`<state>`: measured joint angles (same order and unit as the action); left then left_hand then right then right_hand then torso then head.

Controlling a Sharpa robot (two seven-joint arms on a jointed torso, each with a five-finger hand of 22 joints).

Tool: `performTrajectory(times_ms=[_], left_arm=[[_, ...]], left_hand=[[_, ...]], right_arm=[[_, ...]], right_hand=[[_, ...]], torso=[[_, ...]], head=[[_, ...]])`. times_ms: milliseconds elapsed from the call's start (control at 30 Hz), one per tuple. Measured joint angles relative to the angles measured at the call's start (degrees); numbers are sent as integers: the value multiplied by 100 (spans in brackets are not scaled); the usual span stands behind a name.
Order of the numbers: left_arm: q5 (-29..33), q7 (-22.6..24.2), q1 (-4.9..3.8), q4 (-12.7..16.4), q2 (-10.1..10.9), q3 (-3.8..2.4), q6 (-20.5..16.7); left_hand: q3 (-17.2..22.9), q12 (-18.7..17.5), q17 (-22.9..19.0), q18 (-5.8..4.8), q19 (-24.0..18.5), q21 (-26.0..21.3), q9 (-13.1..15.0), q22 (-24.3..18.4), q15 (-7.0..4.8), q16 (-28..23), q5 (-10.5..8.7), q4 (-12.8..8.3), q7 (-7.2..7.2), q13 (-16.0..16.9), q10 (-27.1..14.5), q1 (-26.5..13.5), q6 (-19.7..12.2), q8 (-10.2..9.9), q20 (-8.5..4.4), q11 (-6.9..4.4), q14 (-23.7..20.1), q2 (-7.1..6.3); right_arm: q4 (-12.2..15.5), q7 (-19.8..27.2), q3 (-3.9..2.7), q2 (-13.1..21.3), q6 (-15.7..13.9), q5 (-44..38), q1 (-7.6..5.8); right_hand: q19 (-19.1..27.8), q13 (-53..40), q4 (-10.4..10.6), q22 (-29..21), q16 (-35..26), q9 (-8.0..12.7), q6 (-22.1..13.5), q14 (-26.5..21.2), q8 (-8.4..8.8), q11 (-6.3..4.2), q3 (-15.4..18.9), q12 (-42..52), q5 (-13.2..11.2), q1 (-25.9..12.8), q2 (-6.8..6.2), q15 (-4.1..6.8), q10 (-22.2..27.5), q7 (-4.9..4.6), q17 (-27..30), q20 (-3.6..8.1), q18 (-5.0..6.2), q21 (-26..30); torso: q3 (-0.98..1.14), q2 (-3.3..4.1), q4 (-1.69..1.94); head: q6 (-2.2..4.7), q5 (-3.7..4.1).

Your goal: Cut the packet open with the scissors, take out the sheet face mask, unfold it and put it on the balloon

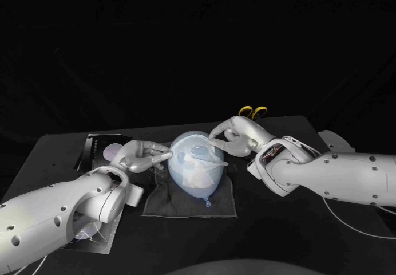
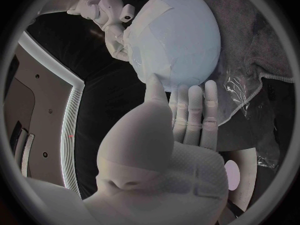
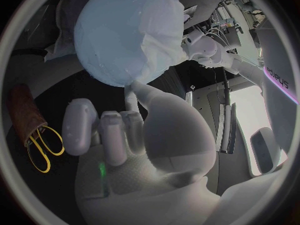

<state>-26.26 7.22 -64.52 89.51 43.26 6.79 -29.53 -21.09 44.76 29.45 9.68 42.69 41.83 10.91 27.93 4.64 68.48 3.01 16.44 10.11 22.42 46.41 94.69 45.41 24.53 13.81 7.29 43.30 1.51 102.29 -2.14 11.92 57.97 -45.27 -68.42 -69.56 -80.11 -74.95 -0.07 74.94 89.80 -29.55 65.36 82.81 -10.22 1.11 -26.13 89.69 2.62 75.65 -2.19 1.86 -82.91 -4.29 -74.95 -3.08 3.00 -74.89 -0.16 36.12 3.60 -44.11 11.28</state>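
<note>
A pale blue balloon (image 1: 194, 163) lies on a grey cloth (image 1: 190, 203) in the middle of the table. The white sheet mask (image 1: 198, 153) is draped over the balloon's upper part. My left hand (image 1: 145, 154) reaches in from the side, with its thumb on the mask's edge (image 2: 147, 60) and its fingers (image 2: 190, 110) straight along the balloon (image 2: 181, 35). My right hand (image 1: 231, 137) touches the balloon's far right side. One digit presses the balloon (image 3: 122, 35) at the mask's edge, while the other fingers (image 3: 103, 130) are bent. The scissors (image 1: 253, 110), with yellow handles, lie behind the right hand.
A dark packet (image 1: 103, 146) lies at the back left behind my left hand. A clear plastic wrapper (image 1: 91, 235) lies under my left forearm, and a crumpled piece (image 2: 244, 92) lies beside the cloth. The scissors (image 3: 44, 145) lie in a brown sleeve (image 3: 24, 110).
</note>
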Motion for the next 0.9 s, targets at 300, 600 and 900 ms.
performTrajectory(times_ms=[300, 600, 900], left_arm=[[0, 0, -1, 1, -1, 0, 0], [1, 0, -2, 5, -6, 0, 0], [3, 0, -1, 6, 0, 0, 0]], left_hand=[[0, 0, -1, -2, -21, 0, 0, -1, 20, 0, 0, 0, 0, 0, 0, 22, 0, 0, 21, 0, -20, 22], [0, 0, -2, -3, -21, 0, -1, -2, 21, 0, 0, 0, 0, 0, -22, 22, 0, 0, 21, -22, -21, 22], [0, 0, -3, -40, -21, 0, -1, -3, 21, 0, 0, 0, 0, -1, -22, 22, 0, 0, 21, -22, -21, 22]], right_arm=[[82, 158, 2, 3, -314, 219, 9], [59, 203, 0, -38, -464, 346, 8], [1, 90, -9, -48, -504, 267, -20]], right_hand=[[0, 0, -33, 1, 0, -2, 9, 0, -69, 0, -140, 12, -11, 61, -29, 0, 0, -6, 0, 0, -2, -21], [0, 5, -88, -1, -4, -3, 9, 1, -111, 0, -259, 12, -22, 76, -46, 0, 0, -5, 5, 0, -3, -21], [1, 3, -143, -4, -20, -3, 7, 1, -132, 0, -381, 11, 5, 77, -51, 0, 0, -3, 4, -1, -4, -21]], torso=[[1, -1, -2], [-2, -2, 0], [-4, -2, 3]], head=[[3, 0], [5, 0], [16, 5]])
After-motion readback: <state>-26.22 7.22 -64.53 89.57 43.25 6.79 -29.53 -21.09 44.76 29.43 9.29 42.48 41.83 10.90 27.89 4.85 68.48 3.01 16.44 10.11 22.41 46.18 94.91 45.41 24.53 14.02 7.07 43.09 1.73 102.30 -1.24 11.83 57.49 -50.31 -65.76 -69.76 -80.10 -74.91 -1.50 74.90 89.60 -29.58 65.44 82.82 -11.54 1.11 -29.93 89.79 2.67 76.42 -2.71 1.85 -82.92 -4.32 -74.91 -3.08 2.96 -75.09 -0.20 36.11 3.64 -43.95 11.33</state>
